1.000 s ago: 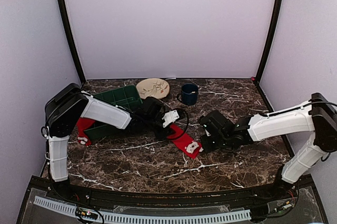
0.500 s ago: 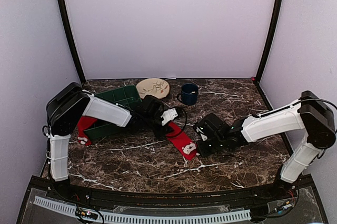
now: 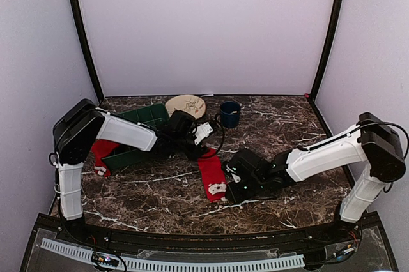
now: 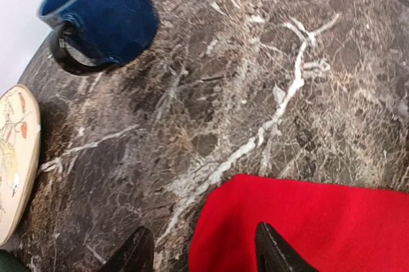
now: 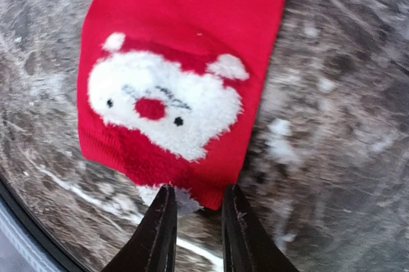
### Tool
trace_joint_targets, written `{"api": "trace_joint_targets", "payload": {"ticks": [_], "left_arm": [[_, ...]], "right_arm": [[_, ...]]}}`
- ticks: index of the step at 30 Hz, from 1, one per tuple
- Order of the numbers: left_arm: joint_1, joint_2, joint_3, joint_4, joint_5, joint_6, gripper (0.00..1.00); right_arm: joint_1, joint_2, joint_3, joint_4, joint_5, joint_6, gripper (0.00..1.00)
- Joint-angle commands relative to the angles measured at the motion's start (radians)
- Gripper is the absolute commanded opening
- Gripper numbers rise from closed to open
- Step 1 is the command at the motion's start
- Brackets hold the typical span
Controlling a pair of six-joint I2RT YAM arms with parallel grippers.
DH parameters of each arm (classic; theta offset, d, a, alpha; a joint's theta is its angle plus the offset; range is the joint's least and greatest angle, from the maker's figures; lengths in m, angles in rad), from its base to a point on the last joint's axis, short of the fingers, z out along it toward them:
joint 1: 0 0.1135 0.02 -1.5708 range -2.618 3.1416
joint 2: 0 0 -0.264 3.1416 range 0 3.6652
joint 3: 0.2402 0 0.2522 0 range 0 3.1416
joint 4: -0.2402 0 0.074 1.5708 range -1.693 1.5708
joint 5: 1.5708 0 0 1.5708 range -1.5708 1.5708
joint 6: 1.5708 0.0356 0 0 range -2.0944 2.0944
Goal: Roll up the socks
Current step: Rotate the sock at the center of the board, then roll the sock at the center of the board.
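Barely begun: nips lower end of flat Santa sock (image 3: 209, 170) in narrow right gripper (image 5: 197, 196) jaws, straddles upper end with wide left gripper (image 4: 203, 237) jaws. Second sock (image 3: 101, 154) untouched.

Red sock (image 3: 211, 168) noted with white fluffy face, red nose, black eyes; mug (image 3: 229, 113) dark blue; plate (image 3: 185, 106) cream, branch-patterned; worktop (image 3: 287, 125) dark brown marble, white-veined

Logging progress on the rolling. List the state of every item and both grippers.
Sock: flat, unrolled, toe pinched.
Bin: upright, open top.
Second sock: unrolled, by the bin.
Mug: upright.
Plate: lying flat.
Left gripper: open at the sock's cuff.
Right gripper: shut on the sock's toe.
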Motion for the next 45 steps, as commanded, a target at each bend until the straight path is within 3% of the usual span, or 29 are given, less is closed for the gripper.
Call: {"api": "trace_joint_targets", "payload": {"ticks": [1,14,28,37,45], "left_arm": [[0.003,-0.118,-0.050,0.047,-0.027,-0.113,0.56],[-0.024,-0.314,-0.218,-0.036,-0.113,-0.361,0.58],[-0.072,-0.458,-0.384,-0.101,-0.096,-0.521,0.59],[-0.144,-0.505,-0.427,-0.150,-0.121,-0.552,0.58],[-0.194,-0.521,-0.443,-0.181,-0.132,-0.561,0.58]], "right_arm": [[0.043,0.049,0.072,0.040,-0.034,0.031,0.24],[0.070,0.102,0.222,-0.011,-0.029,-0.027,0.26],[0.072,-0.034,0.201,-0.107,0.202,-0.357,0.61],[0.094,-0.069,0.154,-0.112,0.189,-0.555,0.58],[0.154,-0.003,0.168,-0.130,0.170,-0.620,0.59]]}}
